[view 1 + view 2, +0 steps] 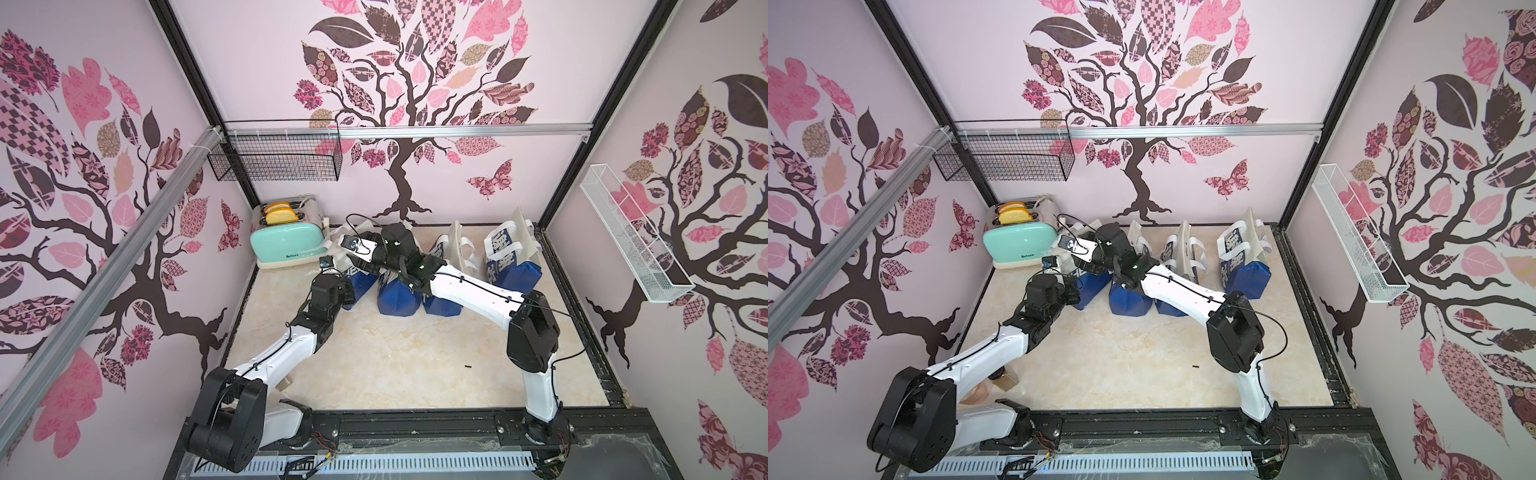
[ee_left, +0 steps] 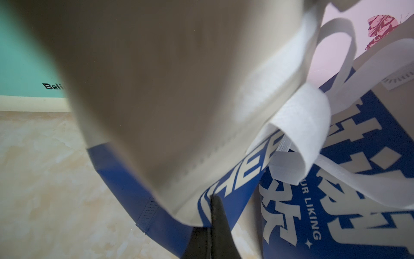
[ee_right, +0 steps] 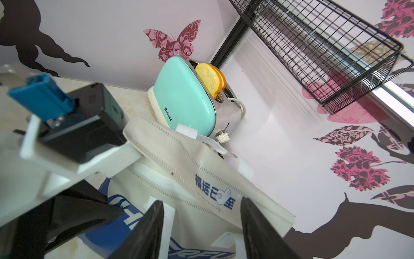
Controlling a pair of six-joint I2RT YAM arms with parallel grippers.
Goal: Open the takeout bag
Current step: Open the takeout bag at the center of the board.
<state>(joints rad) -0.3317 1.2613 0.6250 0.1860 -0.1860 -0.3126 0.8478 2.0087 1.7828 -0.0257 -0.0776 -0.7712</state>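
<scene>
Since your left gripper (image 2: 214,203) was pinched shut on just the edge of the takeout bag (image 1: 362,286), beside the toaster (image 1: 286,245), and your right gripper (image 3: 201,200) stood open astride its flap, pulling could have slipped the fabric or toppled the bag.

The toaster (image 3: 188,98) reads "Belinee"; a blue bag (image 2: 313,213) reads "UR LIKING".
</scene>
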